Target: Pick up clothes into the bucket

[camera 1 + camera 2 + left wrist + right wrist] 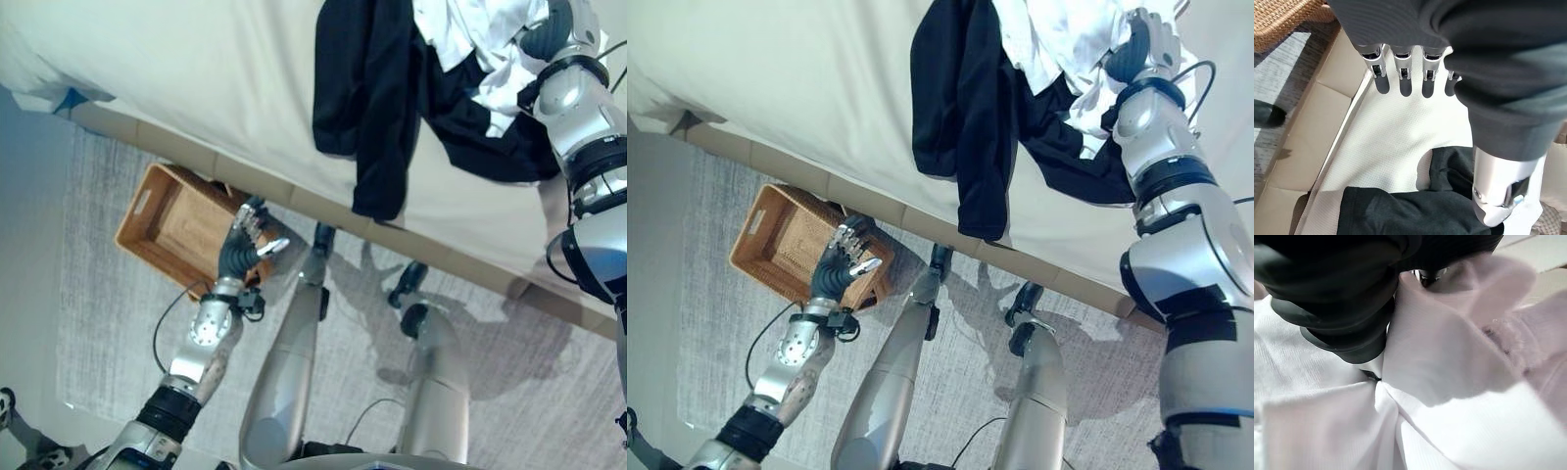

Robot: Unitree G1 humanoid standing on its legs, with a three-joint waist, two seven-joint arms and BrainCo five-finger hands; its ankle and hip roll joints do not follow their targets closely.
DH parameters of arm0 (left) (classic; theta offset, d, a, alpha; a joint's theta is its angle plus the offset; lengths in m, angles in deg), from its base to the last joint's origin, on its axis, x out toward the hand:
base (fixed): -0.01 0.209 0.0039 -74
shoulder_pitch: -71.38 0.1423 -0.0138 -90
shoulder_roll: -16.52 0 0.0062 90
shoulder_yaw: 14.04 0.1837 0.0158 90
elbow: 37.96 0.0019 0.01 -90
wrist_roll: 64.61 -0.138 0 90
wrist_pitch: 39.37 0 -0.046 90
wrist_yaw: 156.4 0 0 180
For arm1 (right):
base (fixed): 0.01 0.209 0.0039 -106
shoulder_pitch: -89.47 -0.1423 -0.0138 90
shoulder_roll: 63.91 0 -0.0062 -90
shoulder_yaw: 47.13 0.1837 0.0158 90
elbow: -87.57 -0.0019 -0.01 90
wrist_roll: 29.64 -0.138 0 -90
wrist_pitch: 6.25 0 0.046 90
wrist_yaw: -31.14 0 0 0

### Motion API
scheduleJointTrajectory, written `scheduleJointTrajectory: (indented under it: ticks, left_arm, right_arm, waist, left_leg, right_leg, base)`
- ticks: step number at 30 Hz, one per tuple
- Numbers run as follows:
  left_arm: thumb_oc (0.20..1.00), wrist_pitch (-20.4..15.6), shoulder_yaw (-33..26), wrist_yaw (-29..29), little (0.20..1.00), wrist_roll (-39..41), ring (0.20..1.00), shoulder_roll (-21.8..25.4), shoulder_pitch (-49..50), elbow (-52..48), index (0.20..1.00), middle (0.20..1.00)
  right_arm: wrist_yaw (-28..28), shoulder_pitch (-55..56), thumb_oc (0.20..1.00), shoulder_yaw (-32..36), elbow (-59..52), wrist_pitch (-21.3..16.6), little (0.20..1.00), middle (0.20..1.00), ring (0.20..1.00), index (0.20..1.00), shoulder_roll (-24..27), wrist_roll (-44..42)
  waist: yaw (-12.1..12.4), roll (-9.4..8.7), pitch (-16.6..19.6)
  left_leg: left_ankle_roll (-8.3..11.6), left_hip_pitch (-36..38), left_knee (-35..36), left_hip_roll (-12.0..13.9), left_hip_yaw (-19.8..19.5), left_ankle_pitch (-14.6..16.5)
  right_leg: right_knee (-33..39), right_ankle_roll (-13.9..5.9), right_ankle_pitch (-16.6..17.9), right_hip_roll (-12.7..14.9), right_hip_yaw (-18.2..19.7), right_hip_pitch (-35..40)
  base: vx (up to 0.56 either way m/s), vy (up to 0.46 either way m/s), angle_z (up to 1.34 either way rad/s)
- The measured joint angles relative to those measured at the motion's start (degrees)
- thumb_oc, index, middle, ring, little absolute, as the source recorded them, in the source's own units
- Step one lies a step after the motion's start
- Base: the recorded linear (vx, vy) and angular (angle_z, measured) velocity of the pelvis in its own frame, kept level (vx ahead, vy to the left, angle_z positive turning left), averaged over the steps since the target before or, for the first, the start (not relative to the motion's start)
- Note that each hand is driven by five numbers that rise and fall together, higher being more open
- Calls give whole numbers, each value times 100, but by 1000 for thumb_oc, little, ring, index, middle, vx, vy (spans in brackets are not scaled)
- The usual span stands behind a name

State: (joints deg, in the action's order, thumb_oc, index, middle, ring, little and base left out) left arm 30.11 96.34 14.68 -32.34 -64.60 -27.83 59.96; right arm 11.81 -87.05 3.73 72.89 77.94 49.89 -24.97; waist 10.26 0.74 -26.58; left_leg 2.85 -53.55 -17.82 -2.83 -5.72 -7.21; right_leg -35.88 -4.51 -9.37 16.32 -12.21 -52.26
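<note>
Setting: a home bedroom.

- Bed (196,69): a wide surface under a cream, finely textured cover, taking up the far half of the head views. Its near edge runs on a slant above a tan padded base (255,181) divided into panels.
- Clothes: a black garment (377,98) and a white garment (470,29) lie heaped near the bed's near edge, the black one ending just short of that edge.
- Floor: a grey woven rug (108,245) lies along the bed base, with a smooth pale floor (29,294) past the rug's side.
- Basket (171,225): a woven rectangular basket with a cut-out handle stands on the rug against the bed base.
</note>
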Motion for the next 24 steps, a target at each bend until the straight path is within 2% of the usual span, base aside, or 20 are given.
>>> scheduleJointTrajectory:
  ticks: [7,11,14,17,19,21,24]
  left_arm:
    - [1000,6,84,0,1000,0,1000,12,5,31,1000,1000]
    - [1000,7,83,-6,1000,0,1000,7,-1,50,1000,1000]
    - [1000,17,61,-4,1000,0,1000,5,-21,244,1000,1000]
    - [1000,18,34,3,1000,0,1000,6,34,298,1000,1000]
    - [1000,18,26,22,1000,1,1000,10,56,306,1000,1000]
    - [1000,31,-83,69,1000,3,1000,-11,82,495,1000,1000]
    - [1000,103,-226,122,1000,8,1000,9,286,703,1000,1000]
  right_arm:
    - [1,97,200,16,-190,0,200,200,200,200,-29,-206]
    - [-10,286,200,93,-720,-11,200,200,200,200,-42,-374]
    - [-23,683,200,332,-1567,-20,200,200,200,200,-10,-511]
    - [-51,1252,200,497,-2284,-84,200,200,200,200,-15,-711]
    - [-40,1478,200,594,-2510,-110,200,200,200,200,2,-781]
    - [-18,2058,200,1026,-3292,-159,200,200,200,200,25,-889]
    - [27,2642,200,1198,-3773,-306,200,200,200,200,47,-1053]
  waist:
    - [-11,-3,11]
    - [-81,-7,25]
    - [-211,-24,36]
    - [-306,-96,86]
    - [-384,-179,210]
    - [-357,-247,230]
    - [-480,-326,338]
  left_leg:
    - [-1,320,80,5,3,6]
    - [-27,506,146,35,27,20]
    - [-15,747,207,90,40,-19]
    - [-16,1199,376,106,56,-15]
    - [1,1264,441,131,79,8]
    - [1,1547,484,195,94,2]
    - [-7,2116,721,210,120,17]
  right_leg:
    - [66,0,1,-2,5,294]
    - [178,-12,30,-35,2,482]
    - [377,-30,103,-115,-15,797]
    - [619,-57,124,-138,-39,1257]
    - [678,-58,123,-159,-26,1304]
    - [847,-60,181,-234,-47,1649]
    - [1126,-78,193,-264,-62,2215]
  base:
    - [0,0,0]
    - [-27,-19,-4]
    - [9,-29,-7]
    - [30,-22,-2]
    - [74,-47,-7]
    - [78,-58,-8]
    - [71,-39,-5]
